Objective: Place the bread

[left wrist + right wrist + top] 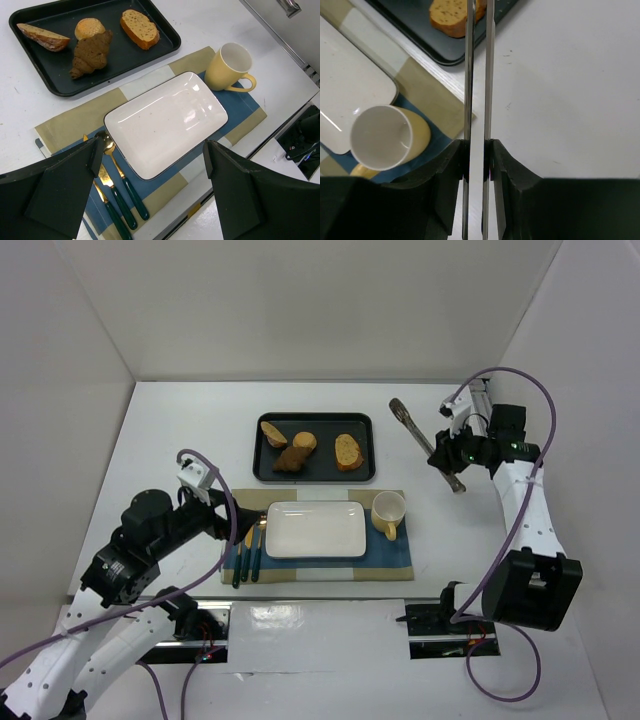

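Reach step: right gripper [477, 150] clamping tongs [468, 75], right of bread [347, 451]; left gripper [152, 150] wide, empty. Next: tongs over slice, ease grip.

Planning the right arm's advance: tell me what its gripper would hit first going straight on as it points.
The right gripper, shut on the tongs, points along them toward the black tray. The blades would likely meet the bread there first, though their height above it is unclear.
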`<state>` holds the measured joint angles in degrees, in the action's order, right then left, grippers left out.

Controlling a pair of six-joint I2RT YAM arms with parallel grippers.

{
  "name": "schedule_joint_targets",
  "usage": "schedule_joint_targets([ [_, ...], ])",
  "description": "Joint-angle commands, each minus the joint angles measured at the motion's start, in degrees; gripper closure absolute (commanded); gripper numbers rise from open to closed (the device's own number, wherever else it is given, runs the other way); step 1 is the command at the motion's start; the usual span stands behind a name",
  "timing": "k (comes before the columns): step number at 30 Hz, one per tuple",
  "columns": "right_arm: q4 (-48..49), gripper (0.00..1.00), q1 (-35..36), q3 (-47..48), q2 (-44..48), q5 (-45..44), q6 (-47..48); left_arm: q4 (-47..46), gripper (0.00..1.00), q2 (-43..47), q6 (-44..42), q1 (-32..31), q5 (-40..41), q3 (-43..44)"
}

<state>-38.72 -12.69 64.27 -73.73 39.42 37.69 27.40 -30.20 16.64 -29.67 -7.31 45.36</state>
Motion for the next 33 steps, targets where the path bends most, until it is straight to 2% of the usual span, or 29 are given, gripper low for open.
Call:
schedule_joint_targets([
  [1,-2.85,0.62,1.53,3.84,2.63,3.21,-2.62,-2.44,0.0,0.05,-0.38,0.05,0.37,-0.01],
  [9,-3.91,0.45,7.5,7.62,4.38,4.35,-4.99,-2.44,0.0,-0.48,0.14,0.05,0.9,-0.01],
  [16,-1.45,0.44,16.37,8.85,4.39,-0.56,-9.39,-2.44,0.0,-0.48,0.14,0.05,1.42,-0.01],
  [20,2.67,0.42,25.49,8.85,1.42,-10.56,-11.24,-2.44,0.0,-1.0,0.14,0.05,1.42,-0.01],
  [23,4.69,0.41,29.81,8.33,-2.45,-16.19,-11.94,-2.44,0.0,-1.01,0.14,0.05,1.42,-0.01],
  [33,7.95,0.41,32.02,10.44,-7.3,-21.13,-11.5,-1.91,0.0,-1.53,0.67,0.05,2.57,-0.01],
])
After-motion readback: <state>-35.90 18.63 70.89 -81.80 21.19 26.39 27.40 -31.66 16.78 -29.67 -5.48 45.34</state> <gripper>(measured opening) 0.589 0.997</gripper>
